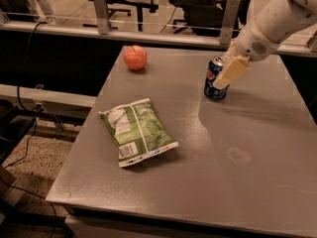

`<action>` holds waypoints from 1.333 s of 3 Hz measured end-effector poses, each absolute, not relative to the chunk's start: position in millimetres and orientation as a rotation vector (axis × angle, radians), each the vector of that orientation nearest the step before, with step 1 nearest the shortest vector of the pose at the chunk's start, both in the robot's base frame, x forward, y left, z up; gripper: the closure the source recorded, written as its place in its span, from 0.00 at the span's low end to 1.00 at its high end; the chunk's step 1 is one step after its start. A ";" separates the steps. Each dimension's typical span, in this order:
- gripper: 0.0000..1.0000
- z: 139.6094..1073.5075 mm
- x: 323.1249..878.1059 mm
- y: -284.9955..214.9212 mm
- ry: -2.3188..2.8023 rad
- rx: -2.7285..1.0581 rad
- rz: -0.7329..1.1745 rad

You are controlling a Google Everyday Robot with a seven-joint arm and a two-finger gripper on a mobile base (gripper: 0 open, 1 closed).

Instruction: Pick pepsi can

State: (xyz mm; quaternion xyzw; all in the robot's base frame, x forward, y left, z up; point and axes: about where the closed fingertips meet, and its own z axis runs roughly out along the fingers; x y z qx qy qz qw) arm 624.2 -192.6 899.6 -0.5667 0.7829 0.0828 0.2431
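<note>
The pepsi can [212, 79] is dark blue with a silver top and stands upright on the grey table [247, 148], at its far right. My gripper [227, 77] reaches in from the upper right on the white arm [277, 19]. It is at the can's height, right against the can's right side, and covers part of it. The can rests on the table.
A red apple [135, 57] sits at the table's far left corner. A green chip bag [137, 131] lies flat at the middle left. A rail with metal posts [101, 6] and office chairs stand behind the table. Cables hang at the left.
</note>
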 end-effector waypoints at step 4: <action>1.00 968.9 614.7 -166.3 2.028 -1.618 0.331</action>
